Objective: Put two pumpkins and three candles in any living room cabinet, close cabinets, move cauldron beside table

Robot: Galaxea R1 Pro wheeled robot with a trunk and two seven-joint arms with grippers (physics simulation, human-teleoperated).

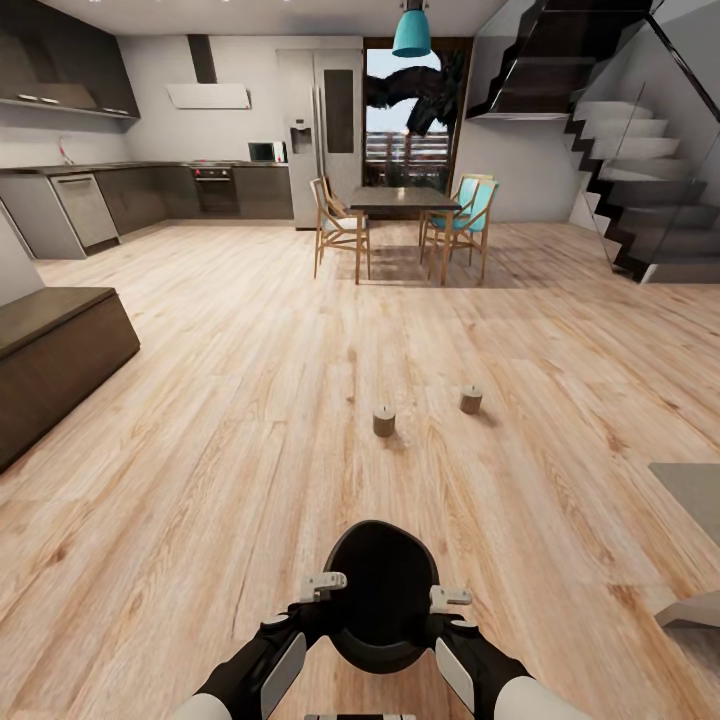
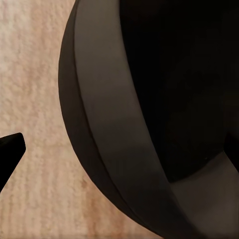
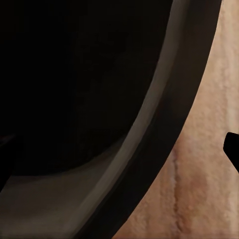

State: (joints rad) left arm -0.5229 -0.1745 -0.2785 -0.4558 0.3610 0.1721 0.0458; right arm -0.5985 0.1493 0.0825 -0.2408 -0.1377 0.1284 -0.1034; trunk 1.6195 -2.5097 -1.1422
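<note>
Low in front of my trunk, in the head view, I hold the squat matte-black round cauldron (image 1: 381, 598) between both arms above the pale wooden plank floor (image 1: 200, 440). My left gripper (image 1: 322, 585) sits at the pot's left rim and my right gripper (image 1: 449, 598) at its right rim. In the left wrist view the cauldron's grey rim band (image 2: 107, 124) runs between my fingers, one dark fingertip (image 2: 11, 149) outside the wall and the other inside the dark mouth, so the fingers straddle the wall; I cannot tell how tightly they press. The right wrist view shows the same: the rim (image 3: 164, 119) crosses between an outer fingertip (image 3: 231, 149) and one inside the mouth.

Ahead on the floor stand two short stubby brown-beige candles: the nearer candle (image 1: 384, 421) and the farther candle (image 1: 471, 399) to its right, well apart from each other. At the left edge sits a long low dark-brown wooden cabinet (image 1: 50, 350), its fronts closed. Far behind stands a dark-topped dining table (image 1: 403, 200) with wooden chairs.
</note>
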